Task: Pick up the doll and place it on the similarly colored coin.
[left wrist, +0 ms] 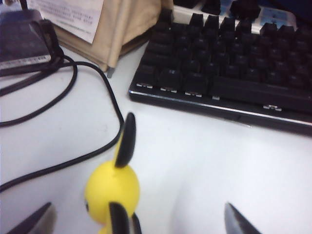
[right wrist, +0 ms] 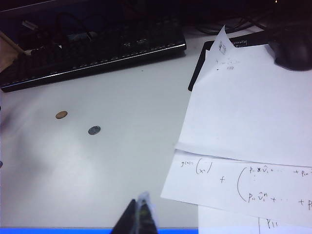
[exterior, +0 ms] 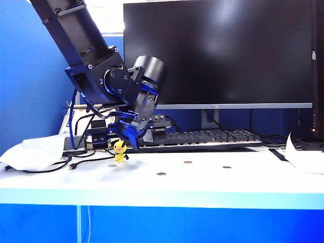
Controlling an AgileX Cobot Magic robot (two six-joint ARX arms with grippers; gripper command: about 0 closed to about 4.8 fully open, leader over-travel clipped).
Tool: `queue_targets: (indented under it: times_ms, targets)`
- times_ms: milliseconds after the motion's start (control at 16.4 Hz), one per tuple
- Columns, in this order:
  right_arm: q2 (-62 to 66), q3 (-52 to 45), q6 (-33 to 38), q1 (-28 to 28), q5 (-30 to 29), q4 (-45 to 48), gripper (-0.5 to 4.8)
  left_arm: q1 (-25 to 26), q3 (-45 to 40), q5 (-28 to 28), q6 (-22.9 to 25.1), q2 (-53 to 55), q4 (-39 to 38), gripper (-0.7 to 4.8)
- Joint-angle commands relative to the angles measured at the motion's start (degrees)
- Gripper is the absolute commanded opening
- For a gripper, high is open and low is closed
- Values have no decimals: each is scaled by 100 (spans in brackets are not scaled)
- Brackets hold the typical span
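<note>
- The left gripper (left wrist: 139, 219) is wide open and holds nothing. In the left wrist view its two fingertips (left wrist: 34, 220) stand on both sides of the doll (left wrist: 112, 192), but the doll is nearer to one fingertip than to the other.
- The doll stands upright on the white table (exterior: 212, 185), directly under this gripper and in front of the keyboard (exterior: 202, 137).
- The right gripper (right wrist: 139, 217) is far from the doll, above the table beside some written papers (right wrist: 243, 122). Its jaws appear together with nothing between them.
- The coin (exterior: 188, 162) of coppery colour lies well apart from the left gripper, toward the middle of the table. A darker coin (exterior: 161, 173) is nearer to the gripper, so I think a wrong target is possible.
- Risk: because the doll is off-centre between the jaws, one finger may reach it first and push it over. The tall black ears (left wrist: 126, 141) may also catch on a finger.
- A black cable (left wrist: 73, 97) runs just beside the doll, and the gripper could catch it.
- Only the exterior view shows doll and coins together. Only the left wrist view shows how the doll sits between the fingers. The right wrist view shows the coin clearly, but not the doll.
</note>
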Motion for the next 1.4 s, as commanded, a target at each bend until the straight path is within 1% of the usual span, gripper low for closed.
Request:
queue_targets:
  times_ms: [61, 122, 366, 488, 610, 854, 1037, 1159, 1220, 1342, 1403]
  targets:
    - [-2, -26, -4, 0, 4, 9, -5, 116, 83, 262, -90, 83, 55, 479]
    - [-2, -26, -4, 0, 4, 7, -5, 162, 131, 374, -79, 96, 13, 479]
    - [-2, -26, -4, -2, 4, 9, -5, 195, 168, 404, -57, 164, 74, 479]
    - [-2, -26, -4, 0, 4, 9, -5, 225, 323, 675, 22, 310, 39, 479]
    - [-2, -26, -4, 0, 4, 9, -5, 227, 352, 586, 46, 310, 79, 479]
    - [-2, -26, -4, 0, 4, 9, -5, 378, 352, 645, 50, 365, 83, 479]
    - [-2, -26, -4, 0, 4, 9, -5, 435, 367, 866, 55, 411, 129, 479]
    - [-2, -26, -4, 0, 4, 7, -5, 444, 560, 1130, 284, 481, 94, 479]
    - [-4, -26, -4, 0, 4, 9, -5, 442, 691, 1268, 479, 520, 59, 479]
    - [-7, -26, -4, 0, 4, 9, -5, 433, 911, 1270, 815, 557, -20, 479]
    - [-7, -26, -4, 0, 4, 9, -5, 448, 975, 1272, 850, 557, -66, 479]
